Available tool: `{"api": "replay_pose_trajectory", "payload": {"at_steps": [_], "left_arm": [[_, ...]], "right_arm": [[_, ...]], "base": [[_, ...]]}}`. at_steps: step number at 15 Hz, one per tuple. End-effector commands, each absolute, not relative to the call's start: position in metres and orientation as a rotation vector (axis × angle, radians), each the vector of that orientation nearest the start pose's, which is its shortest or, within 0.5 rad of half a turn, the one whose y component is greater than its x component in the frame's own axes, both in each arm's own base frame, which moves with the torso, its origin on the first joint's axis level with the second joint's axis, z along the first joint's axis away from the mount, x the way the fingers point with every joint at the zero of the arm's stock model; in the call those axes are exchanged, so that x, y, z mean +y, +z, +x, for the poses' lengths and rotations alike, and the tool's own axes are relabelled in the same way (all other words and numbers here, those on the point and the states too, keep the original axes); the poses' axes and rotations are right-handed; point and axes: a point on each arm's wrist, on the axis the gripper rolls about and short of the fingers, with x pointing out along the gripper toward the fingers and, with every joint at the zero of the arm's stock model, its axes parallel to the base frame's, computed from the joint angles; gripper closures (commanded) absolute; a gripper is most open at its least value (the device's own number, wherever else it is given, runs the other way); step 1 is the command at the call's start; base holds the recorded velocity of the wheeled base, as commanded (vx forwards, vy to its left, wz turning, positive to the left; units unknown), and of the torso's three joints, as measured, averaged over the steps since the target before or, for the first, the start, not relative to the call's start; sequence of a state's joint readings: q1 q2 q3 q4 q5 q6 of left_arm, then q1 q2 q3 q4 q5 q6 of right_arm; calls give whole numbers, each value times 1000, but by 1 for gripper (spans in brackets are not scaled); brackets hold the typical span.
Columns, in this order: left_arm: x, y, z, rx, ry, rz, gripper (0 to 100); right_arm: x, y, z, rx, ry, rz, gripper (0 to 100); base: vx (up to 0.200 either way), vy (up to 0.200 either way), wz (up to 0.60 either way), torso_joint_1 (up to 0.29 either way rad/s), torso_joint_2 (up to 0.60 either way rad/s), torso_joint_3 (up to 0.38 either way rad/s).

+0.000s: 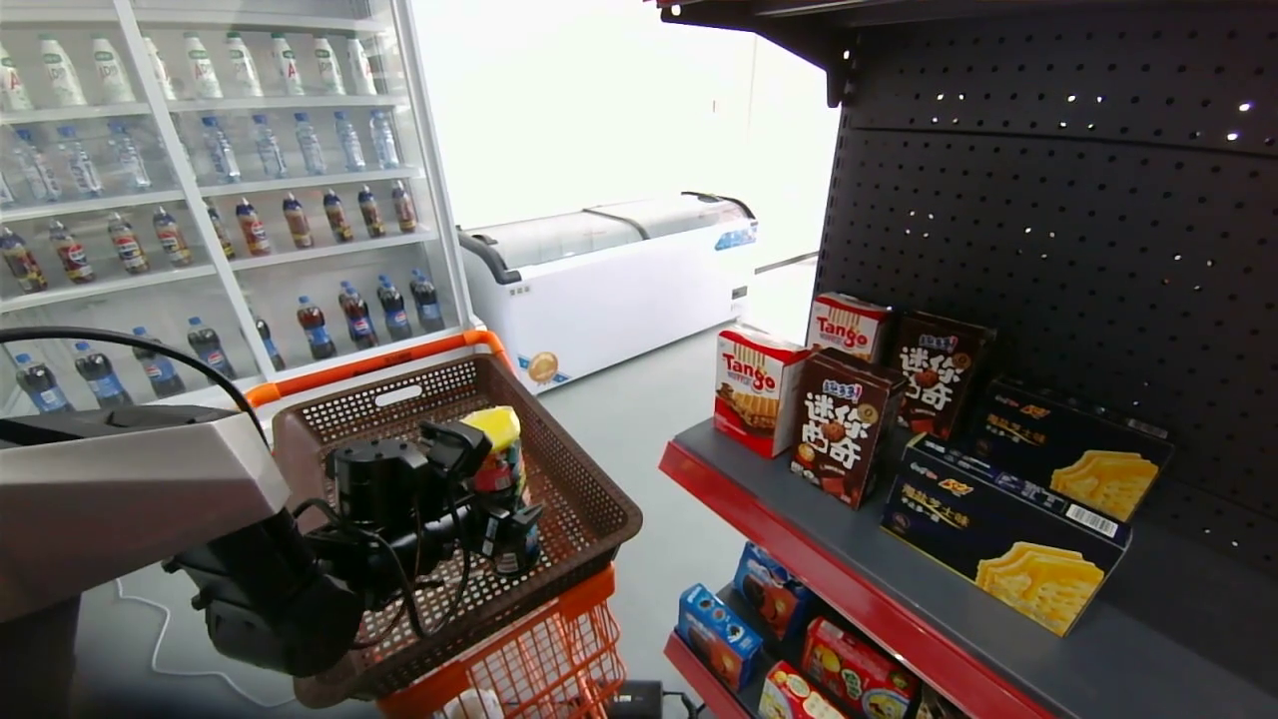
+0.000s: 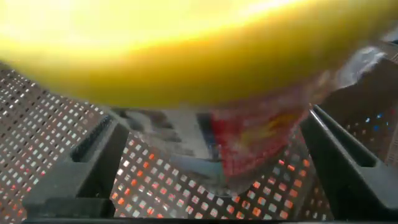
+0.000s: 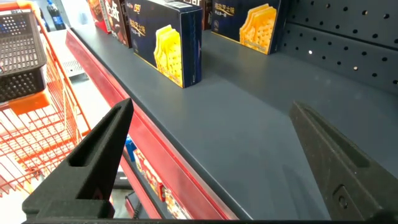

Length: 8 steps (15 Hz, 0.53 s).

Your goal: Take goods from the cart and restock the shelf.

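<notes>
A snack can with a yellow lid (image 1: 494, 427) stands in the brown basket (image 1: 589, 499) on top of the orange cart (image 1: 559, 649). My left gripper (image 1: 486, 489) is down in the basket with the can (image 2: 236, 149) between its fingers (image 2: 93, 162). They are open, with a gap on each side of the can's body. My right gripper (image 3: 211, 104) hangs open and empty over a bare stretch of the grey shelf board (image 3: 249, 137), next to a dark blue biscuit box (image 3: 168, 43).
The shelf (image 1: 799, 499) with its red front edge holds red wafer boxes (image 1: 754, 389), brown boxes (image 1: 839, 429) and dark blue boxes (image 1: 1008, 539). Below is a lower shelf with packets (image 1: 779, 619). A drinks fridge (image 1: 200, 200) and a chest freezer (image 1: 609, 280) stand behind.
</notes>
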<state>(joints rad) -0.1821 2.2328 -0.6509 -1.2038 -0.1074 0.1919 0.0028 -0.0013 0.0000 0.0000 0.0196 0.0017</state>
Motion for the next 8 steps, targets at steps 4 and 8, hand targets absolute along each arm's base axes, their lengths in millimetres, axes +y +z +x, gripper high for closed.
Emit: {"api": "replay_pose_trajectory", "payload": {"at_steps": [4, 8], "left_arm": [[-67, 10, 360, 361, -257, 214, 0], [-76, 20, 371, 303, -263, 215, 100]], "right_arm": [[0, 75, -23, 0, 23, 2, 0], [0, 75, -23, 0, 23, 2, 0]], "base": [[0, 0, 0, 0, 0, 0], [0, 0, 0, 0, 0, 0]]}}
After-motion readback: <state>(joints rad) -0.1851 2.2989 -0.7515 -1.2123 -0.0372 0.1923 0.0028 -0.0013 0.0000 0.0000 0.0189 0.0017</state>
